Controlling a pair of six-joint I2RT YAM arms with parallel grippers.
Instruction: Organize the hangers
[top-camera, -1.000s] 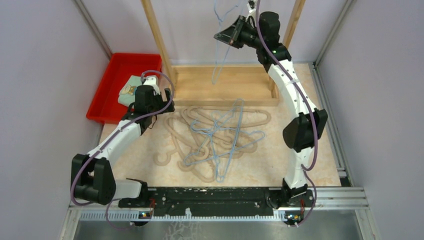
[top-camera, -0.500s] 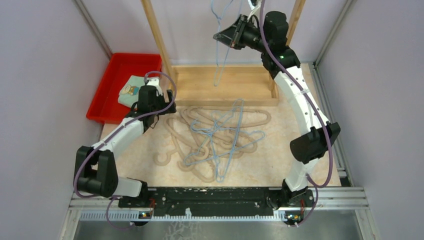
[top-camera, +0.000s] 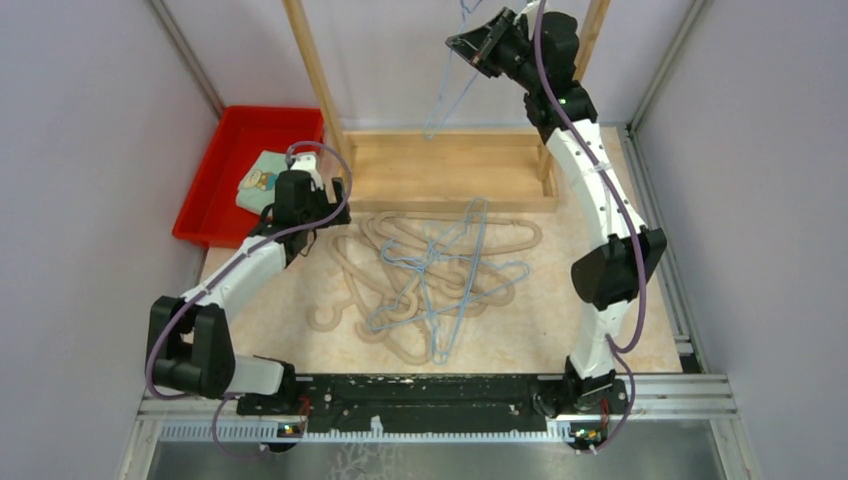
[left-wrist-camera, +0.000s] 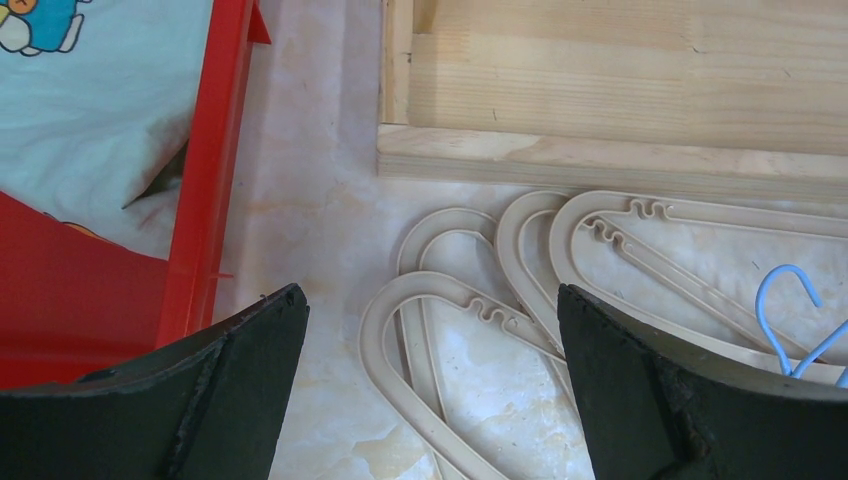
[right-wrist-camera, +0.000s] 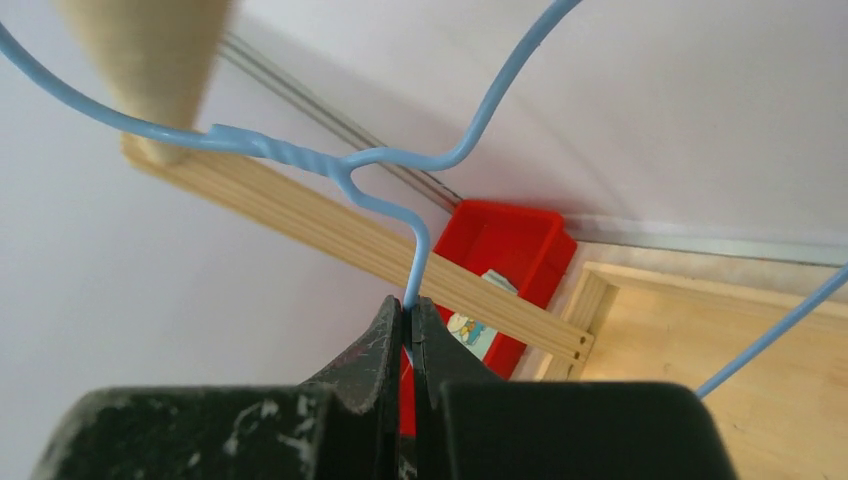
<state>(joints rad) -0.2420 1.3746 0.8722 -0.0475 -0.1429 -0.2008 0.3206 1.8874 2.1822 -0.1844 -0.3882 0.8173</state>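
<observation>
Lilac walls enclose a pale marbled surface (top-camera: 270, 310), with a wooden rack (top-camera: 312, 80) standing at its far edge.

**Current state.** The right gripper (top-camera: 462, 42) is raised high beside the rack. In the right wrist view its jaws are clamped together on one shoulder wire of a blue wire hanger (right-wrist-camera: 290, 155), just below the twisted neck. The hanger's body dangles over the rack base. Beyond the neck, the wire passes a blurred wooden bar (right-wrist-camera: 150, 60); whether the hook is seated over it cannot be told.

The left gripper (left-wrist-camera: 430, 310) hovers with its jaws wide apart and empty above the ends of the beige hangers (left-wrist-camera: 470, 300). It is near the red tray (left-wrist-camera: 215, 150), which holds a cloth (left-wrist-camera: 90, 110). The heap of hangers (top-camera: 430, 275), beige and blue interlaced, lies mid-surface.

**Procedure (judged).** The step in hand is hanging the held hanger on the rack.
1. Grip firmly; thin wire is likely to swivel between the jaws.
2. Bring the hook over the bar, then lower until the bar carries the weight.
3. Open the jaws only once the hanger settles, then withdraw sideways, clear of the wire.
4. Take the next hanger from the heap's edge; tangled ones may drag neighbours.
</observation>
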